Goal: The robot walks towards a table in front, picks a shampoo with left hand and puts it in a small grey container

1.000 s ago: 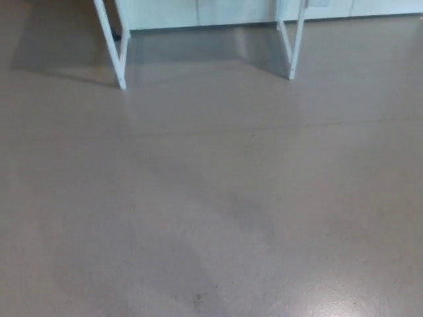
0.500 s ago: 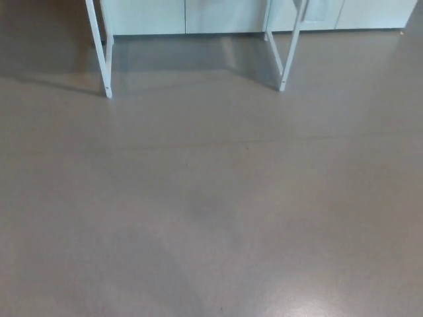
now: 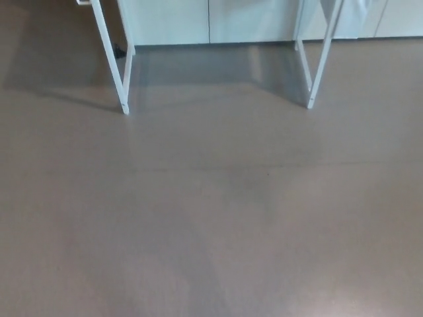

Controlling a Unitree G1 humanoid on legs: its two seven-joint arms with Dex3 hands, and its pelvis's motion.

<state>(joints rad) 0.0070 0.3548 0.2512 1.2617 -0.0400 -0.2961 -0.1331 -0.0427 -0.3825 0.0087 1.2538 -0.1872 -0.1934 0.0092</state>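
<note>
Looking down at brown floor (image 3: 211,224); white bench legs (image 3: 114,66) at top, pale cabinets (image 3: 175,20) behind. Neither robot hand shows, so cannot tell its state.

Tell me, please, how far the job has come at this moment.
Done: nothing that shows. In hand: the approach; only white table legs stand ahead across the brown floor. Left: reaching the table, picking the shampoo, putting it in the container. Neither hand shows.

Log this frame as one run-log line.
seen: white table legs, brown floor, white cabinet fronts | shampoo: not in view | grey container: not in view | hands: not in view | pick: not done
</note>
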